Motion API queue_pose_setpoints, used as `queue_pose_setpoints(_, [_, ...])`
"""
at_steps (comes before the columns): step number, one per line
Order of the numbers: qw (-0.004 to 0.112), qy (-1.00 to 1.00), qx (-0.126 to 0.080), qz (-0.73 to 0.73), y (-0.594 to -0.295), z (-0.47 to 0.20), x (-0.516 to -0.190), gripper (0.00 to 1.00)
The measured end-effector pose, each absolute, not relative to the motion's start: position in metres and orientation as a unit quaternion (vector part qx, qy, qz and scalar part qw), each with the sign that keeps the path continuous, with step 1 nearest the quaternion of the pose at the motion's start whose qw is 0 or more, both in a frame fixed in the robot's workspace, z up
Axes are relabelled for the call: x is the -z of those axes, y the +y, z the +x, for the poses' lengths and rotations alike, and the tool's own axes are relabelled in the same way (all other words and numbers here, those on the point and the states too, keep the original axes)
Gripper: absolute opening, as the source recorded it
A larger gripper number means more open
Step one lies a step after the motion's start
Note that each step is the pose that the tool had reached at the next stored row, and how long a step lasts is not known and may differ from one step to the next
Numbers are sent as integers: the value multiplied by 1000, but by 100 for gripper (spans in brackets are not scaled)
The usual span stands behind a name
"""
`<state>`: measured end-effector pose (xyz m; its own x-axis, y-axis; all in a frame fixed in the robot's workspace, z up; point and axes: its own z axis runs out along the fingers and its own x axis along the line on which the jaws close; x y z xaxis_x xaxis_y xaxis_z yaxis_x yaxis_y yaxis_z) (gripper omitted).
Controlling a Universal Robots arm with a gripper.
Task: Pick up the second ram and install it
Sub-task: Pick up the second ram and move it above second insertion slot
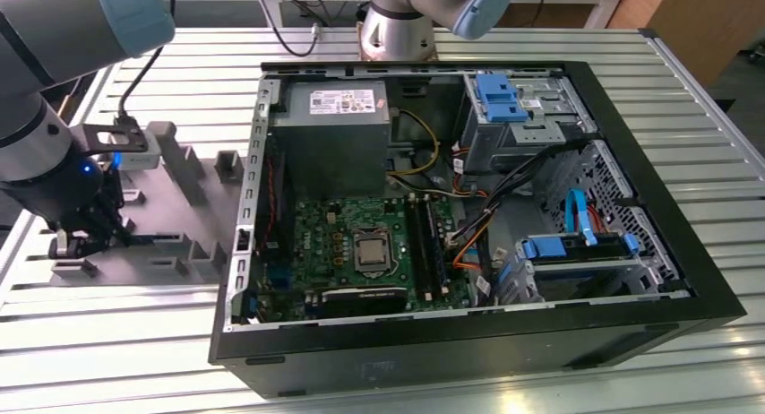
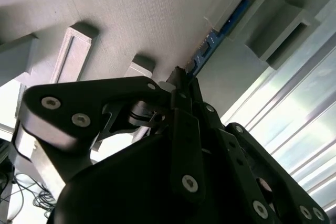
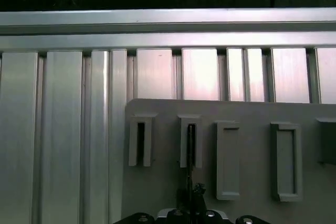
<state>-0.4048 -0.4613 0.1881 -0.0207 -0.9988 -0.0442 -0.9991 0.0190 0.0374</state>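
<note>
The second ram (image 2: 231,19) is a thin blue stick standing on edge in a slotted block of the grey fixture plate (image 2: 131,14). In the first wrist view the ram (image 3: 191,142) shows edge-on in one slot. My gripper (image 2: 181,77) is down over it, its black fingers drawn together on the stick's near end. In the exterior view the gripper (image 1: 74,245) hangs low over the fixture plate (image 1: 167,244) at the exterior view's left, well apart from the green motherboard (image 1: 347,226) and its long black memory slots (image 1: 427,244).
The open black computer case (image 1: 478,342) fills the middle, holding a grey power supply (image 1: 329,136), blue drive brackets (image 1: 502,96) and loose cables (image 1: 472,235). Raised grey blocks (image 1: 192,168) stand on the fixture. A slatted aluminium table (image 1: 120,342) lies underneath.
</note>
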Motion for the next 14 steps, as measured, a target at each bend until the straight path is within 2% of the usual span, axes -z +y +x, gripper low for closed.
queue_pose_setpoints(14, [2, 702, -29, -712, -461, -405, -188, 14])
